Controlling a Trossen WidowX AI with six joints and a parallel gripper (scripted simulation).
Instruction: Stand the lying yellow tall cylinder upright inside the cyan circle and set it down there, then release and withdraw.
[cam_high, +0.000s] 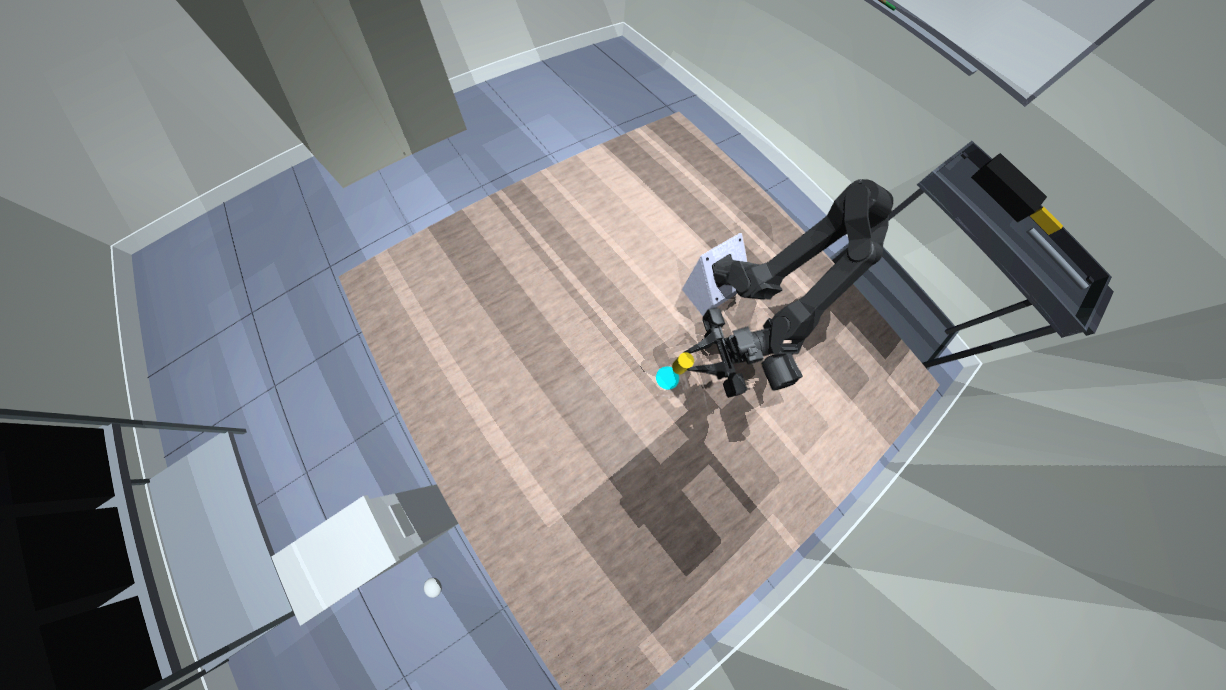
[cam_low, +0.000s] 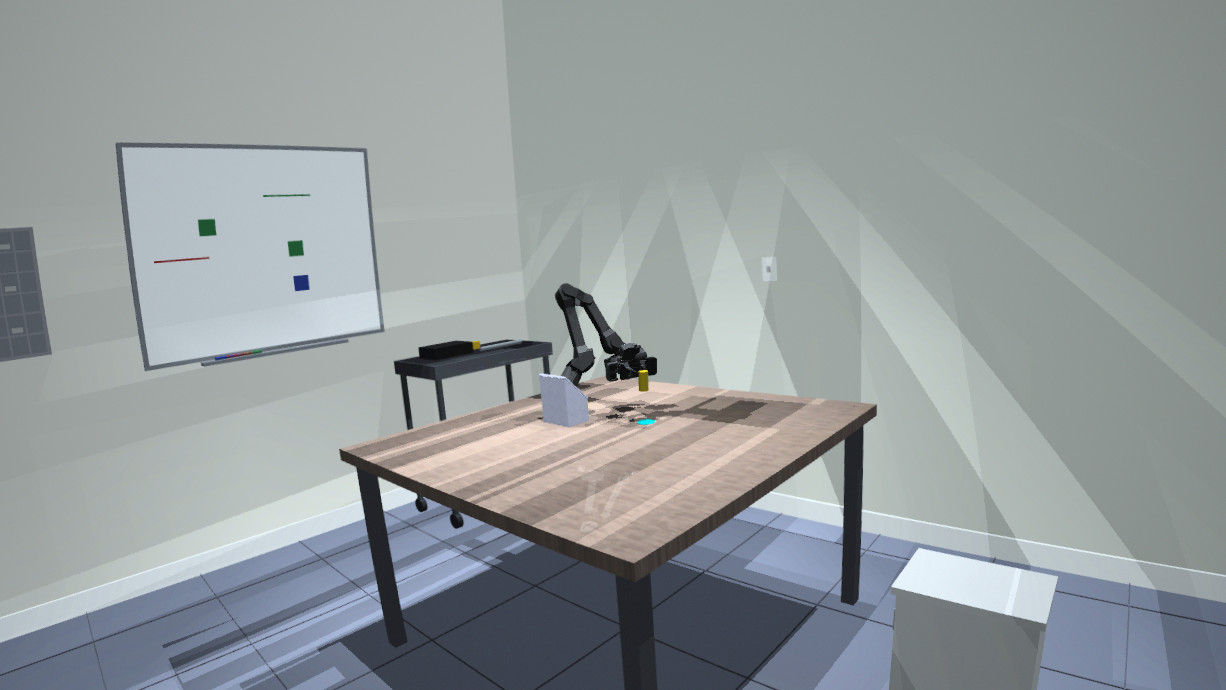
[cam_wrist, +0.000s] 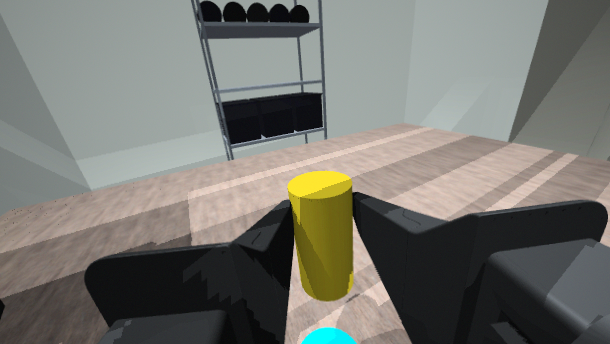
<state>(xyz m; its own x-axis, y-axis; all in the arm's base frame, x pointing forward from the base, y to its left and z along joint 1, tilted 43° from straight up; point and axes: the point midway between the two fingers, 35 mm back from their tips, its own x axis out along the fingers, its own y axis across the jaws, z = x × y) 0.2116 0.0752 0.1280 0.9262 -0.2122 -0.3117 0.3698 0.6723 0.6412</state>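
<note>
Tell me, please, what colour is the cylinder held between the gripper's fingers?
Yellow: the tall cylinder in the gripper shows best in the wrist view.

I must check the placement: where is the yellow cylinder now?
The yellow cylinder is upright between the gripper jaws, held above the table, near the cyan circle.
</note>
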